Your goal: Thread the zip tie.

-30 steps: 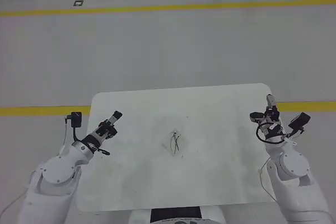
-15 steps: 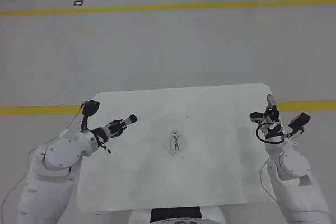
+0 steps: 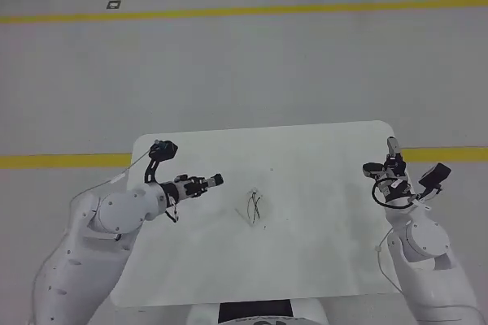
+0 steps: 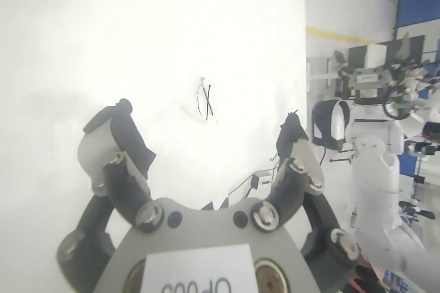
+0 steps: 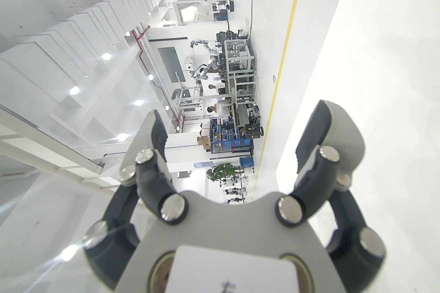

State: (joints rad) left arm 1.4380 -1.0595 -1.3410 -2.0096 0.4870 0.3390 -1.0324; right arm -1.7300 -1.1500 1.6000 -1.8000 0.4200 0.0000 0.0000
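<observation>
A small bundle of thin black and pale plastic zip ties [image 3: 254, 207] is seen lying crossed near the middle of the white, round-cornered table [image 3: 325, 260], touched by neither arm. The left gripper [image 3: 216, 180] is held over the table near the bundle, on its left side, with its dark-padded fingers [image 4: 127, 136] spread wide and nothing between them. The right gripper [image 5: 239, 110] is held at the table's right edge, well apart from the ties, its fingers likewise spread wide and empty.

Top camera looks down on the white table [image 3: 325, 252]; left wrist camera, low, shares its zip ties [image 3: 254, 207] [image 4: 205, 101]; right wrist's faces the hall [image 5: 220, 67].
</observation>
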